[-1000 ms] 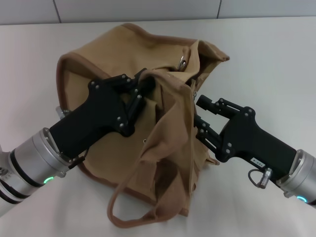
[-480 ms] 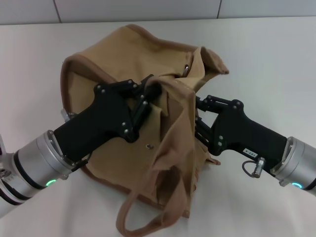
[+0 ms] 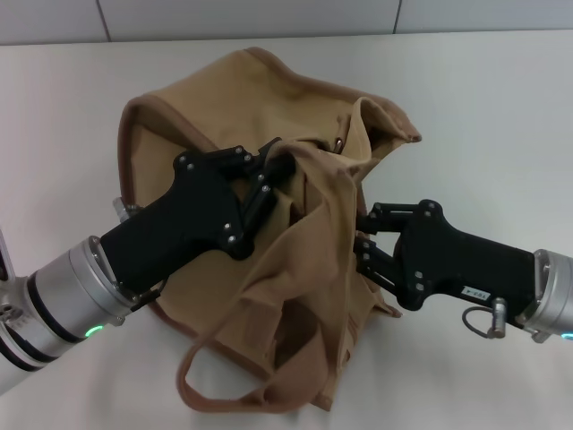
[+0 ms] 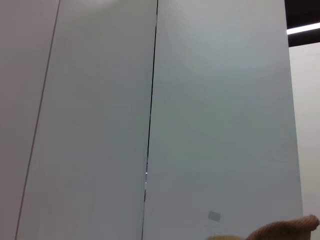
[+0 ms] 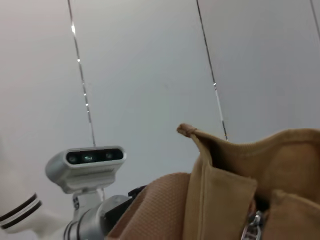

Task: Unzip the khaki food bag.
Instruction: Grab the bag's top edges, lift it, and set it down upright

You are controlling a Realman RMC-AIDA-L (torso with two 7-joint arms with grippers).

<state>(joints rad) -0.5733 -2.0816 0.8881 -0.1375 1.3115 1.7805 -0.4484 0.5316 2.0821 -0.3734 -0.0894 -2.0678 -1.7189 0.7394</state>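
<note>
The khaki food bag (image 3: pixel 197 134) stands crumpled on the white table (image 3: pixel 501 107), its top bunched up and one webbing handle (image 3: pixel 224 394) hanging in a loop at the near side. My left gripper (image 3: pixel 273 166) is shut on a fold of fabric at the bag's top. My right gripper (image 3: pixel 361 240) presses into the bag's right side, its tips hidden by the cloth. In the right wrist view the bag's zipper edge (image 5: pixel 280 165) and a silver zipper pull (image 5: pixel 251 226) show close up. The left wrist view shows mostly the panelled wall, with a bit of the bag's brown edge in a bottom corner.
A grey panelled wall (image 3: pixel 269 18) runs behind the table. The right wrist view shows my left wrist camera (image 5: pixel 87 167) and part of my left arm (image 5: pixel 95 222) beyond the bag.
My right gripper has moved nearer along the bag's right side. The bag's top has shifted and the hanging handle loop has swung left. The left gripper has hardly moved.
</note>
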